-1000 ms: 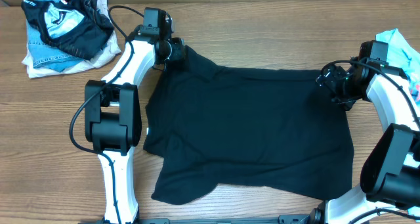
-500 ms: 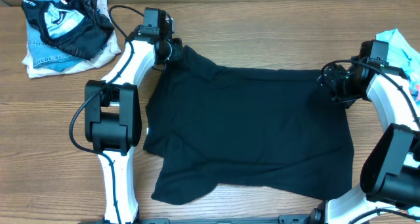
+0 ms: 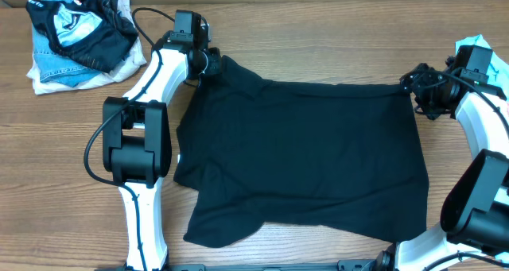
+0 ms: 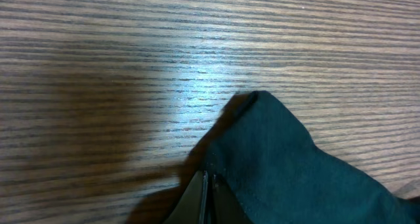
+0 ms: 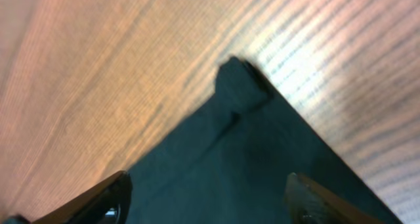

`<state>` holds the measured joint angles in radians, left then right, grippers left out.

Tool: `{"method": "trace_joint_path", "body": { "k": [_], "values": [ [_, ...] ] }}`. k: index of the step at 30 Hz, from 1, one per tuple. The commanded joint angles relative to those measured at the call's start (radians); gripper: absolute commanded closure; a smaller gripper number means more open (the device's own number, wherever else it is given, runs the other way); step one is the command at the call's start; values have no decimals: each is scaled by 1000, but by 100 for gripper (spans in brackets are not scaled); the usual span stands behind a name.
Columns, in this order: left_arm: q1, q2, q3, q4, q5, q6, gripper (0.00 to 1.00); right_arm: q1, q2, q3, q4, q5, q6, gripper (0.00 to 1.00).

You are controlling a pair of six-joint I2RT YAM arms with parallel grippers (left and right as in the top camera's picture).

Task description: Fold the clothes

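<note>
CLOTHES ON THE TABLE, SEEN FROM OVERHEAD: My left gripper (image 3: 208,63) is clamped shut on the black shirt (image 3: 302,160) at its 11 o'clock corner. In the left wrist view the two fingers (image 4: 195,196) meet at 6 o'clock in the frame, with a fold of dark cloth pinched between them. The cloth runs off toward 4 o'clock, and a rounded tip of it pokes toward 12 o'clock over bare wood.

My right gripper (image 3: 417,88) stands at the shirt's 2 o'clock corner with its jaws spread wide and nothing in them. In the right wrist view its fingers (image 5: 108,201) show at 7 and 5 o'clock in the frame, well apart. The shirt's pointed corner lies on the wood between and beyond them, touching neither so far as I can see.

The shirt lies spread nearly flat in the middle of the table (image 3: 318,40), between my two arms. Its far edge runs fairly straight from one gripper to the other. A sleeve juts out at 7 o'clock, and the near hem is wavy.

A pile (image 3: 75,36) of other clothes sits at the table's 10 o'clock corner, well apart from the shirt, with black-and-pale-blue on top and denim and white beneath. A light blue cloth (image 3: 477,47) shows at the 2 o'clock edge, just behind my right arm.
</note>
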<state>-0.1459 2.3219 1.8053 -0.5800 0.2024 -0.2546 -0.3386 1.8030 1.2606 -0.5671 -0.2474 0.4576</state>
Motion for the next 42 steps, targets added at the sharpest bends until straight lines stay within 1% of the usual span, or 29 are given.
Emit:
{"method": "trace_joint_path", "body": {
  "k": [1, 2, 7, 14, 19, 23, 26, 29, 32, 35, 37, 38, 42],
  "values": [
    [0, 13, 23, -1, -10, 4, 96, 3, 27, 16, 37, -2, -12, 27],
    [0, 13, 23, -2, -10, 3, 96, 3, 35, 16, 44, -2, -12, 29],
    [0, 13, 23, -10, -10, 4, 96, 3, 106, 16, 86, -6, -1, 29],
    [0, 13, 23, -19, -10, 4, 96, 3, 204, 16, 188, -69, 23, 29],
    [0, 13, 23, -25, -10, 4, 96, 3, 219, 16, 220, -69, 24, 29],
    [0, 13, 23, -25, -10, 3, 96, 3, 219, 18, 237, -69, 21, 33],
    [0, 13, 23, -25, -11, 3, 96, 3, 219, 18, 248, -68, 16, 39],
    [0, 13, 23, -26, -10, 3, 96, 3, 219, 18, 250, -53, 17, 51],
    [0, 13, 23, -26, -11, 2, 96, 3, 219, 18, 248, -31, 17, 60],
    [0, 13, 23, -25, -11, -14, 96, 3, 219, 18, 249, -31, 14, 71],
    [0, 13, 23, -25, -11, -15, 96, 3, 219, 18, 251, -31, 14, 82],
    [0, 10, 24, -27, -12, -15, 96, 3, 219, 18, 253, -31, 14, 89],
    [0, -16, 43, -60, -12, -15, 96, 0, 219, 50, 223, -31, 14, 96]
  ]
}}
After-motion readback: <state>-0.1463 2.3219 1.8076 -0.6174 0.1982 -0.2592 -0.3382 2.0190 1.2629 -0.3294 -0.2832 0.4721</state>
